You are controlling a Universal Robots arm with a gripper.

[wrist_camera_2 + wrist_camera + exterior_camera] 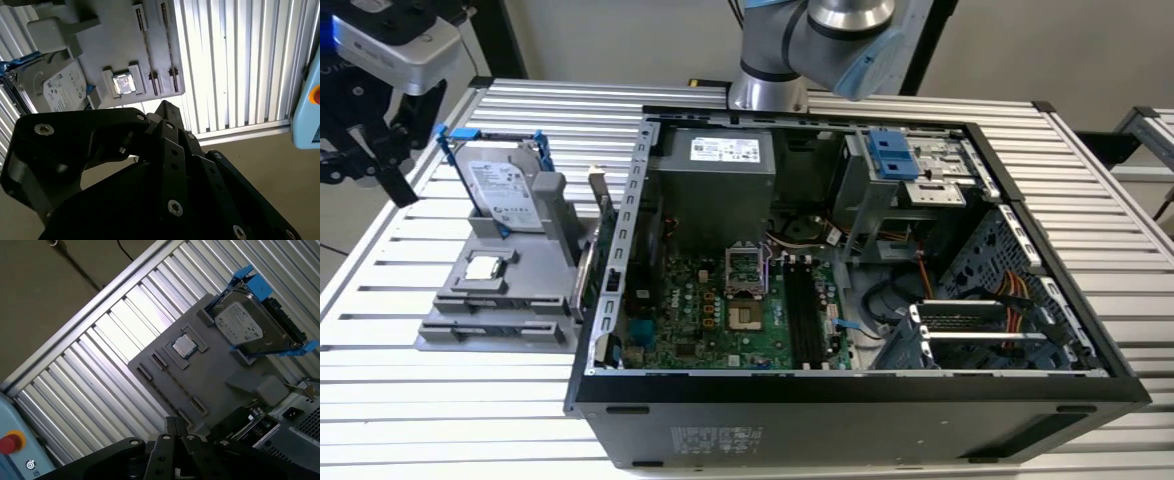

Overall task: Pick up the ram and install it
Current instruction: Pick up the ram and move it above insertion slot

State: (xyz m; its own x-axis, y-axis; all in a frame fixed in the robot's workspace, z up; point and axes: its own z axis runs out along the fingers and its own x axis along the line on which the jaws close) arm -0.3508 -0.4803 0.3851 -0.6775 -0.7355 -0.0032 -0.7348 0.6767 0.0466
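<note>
My black gripper [398, 188] hangs high over the table's corner at the exterior view's left, beside the grey parts holder [494, 300]. In both wrist views its fingers [172, 421] [166, 106] meet tip to tip, shut, with nothing showing between them. The holder's narrow slots [150, 367] each hold a thin ram stick. The ram is in view. The open computer case [854, 390] lies on the table, and the motherboard's long black slots [803, 315] sit near its middle, far from the gripper.
On the holder stand a silver hard drive in a blue frame [500, 190] and a small square silver chip [483, 266]. A thin card with a metal bracket [596, 190] stands between holder and case. A pendant with a red button [7, 442] lies off the ribbed table.
</note>
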